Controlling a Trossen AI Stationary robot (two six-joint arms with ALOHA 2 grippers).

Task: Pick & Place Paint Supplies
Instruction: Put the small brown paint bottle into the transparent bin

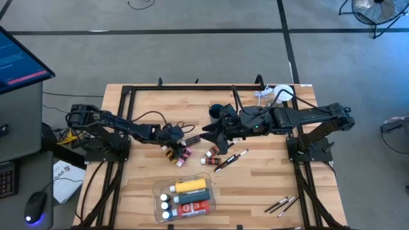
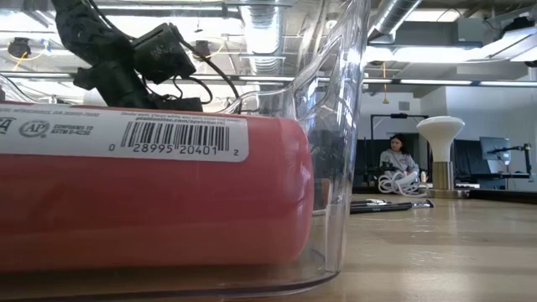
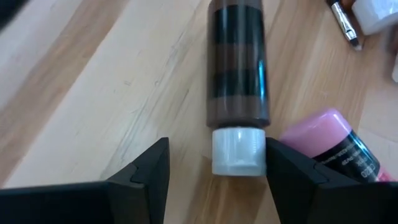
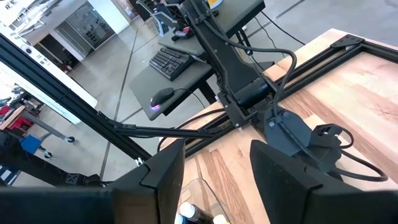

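A brown paint bottle (image 3: 239,62) with a white cap lies on its side on the wooden table. My left gripper (image 3: 217,152) is open, low over the table, one finger on each side of that cap. A pink-capped bottle (image 3: 329,134) lies just beyond one finger. In the high view my left gripper (image 1: 174,142) is left of centre by these bottles (image 1: 180,154). My right gripper (image 1: 211,137) hangs open, high above the table's middle, with nothing between its fingers (image 4: 217,155). A small bottle (image 1: 209,155) and a brush (image 1: 231,158) lie below it. My left gripper has its fingers on either side of the brown bottle's white cap (image 3: 238,151), slanting down from the table's left and lying along the bottle. One finger (image 3: 287,168) stands right against the cap's side; I cannot tell whether it touches. The bottle lies flat on the table.
A clear container (image 1: 156,191) near the front edge holds a yellow bottle (image 1: 192,185), a red tube (image 2: 151,201) and white-capped bottles. More brushes (image 1: 281,204) lie at the front right. A black frame runs round the table. A person (image 2: 398,159) sits far behind.
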